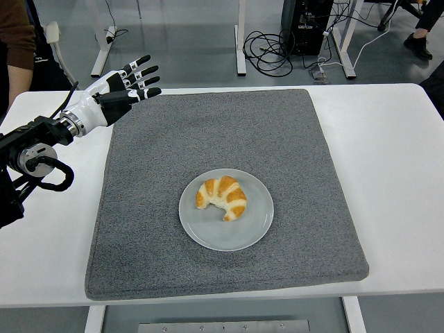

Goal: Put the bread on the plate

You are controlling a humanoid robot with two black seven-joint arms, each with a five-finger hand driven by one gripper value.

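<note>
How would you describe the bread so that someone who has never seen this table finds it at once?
On the white table lies a large grey mat. Near the middle of the mat's front half sits a round pale plate, and the bread lies on it. It is a golden-brown, curved croissant, the only food in view.

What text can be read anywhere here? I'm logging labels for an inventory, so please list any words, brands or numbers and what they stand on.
None can be read.
The croissant, the plate, the grey mat and the white table carry no print.
The left hand, fingers spread and holding nothing, bears small white patches, but no letters can be made out.
The dark computer case on the floor shows no legible label.
</note>
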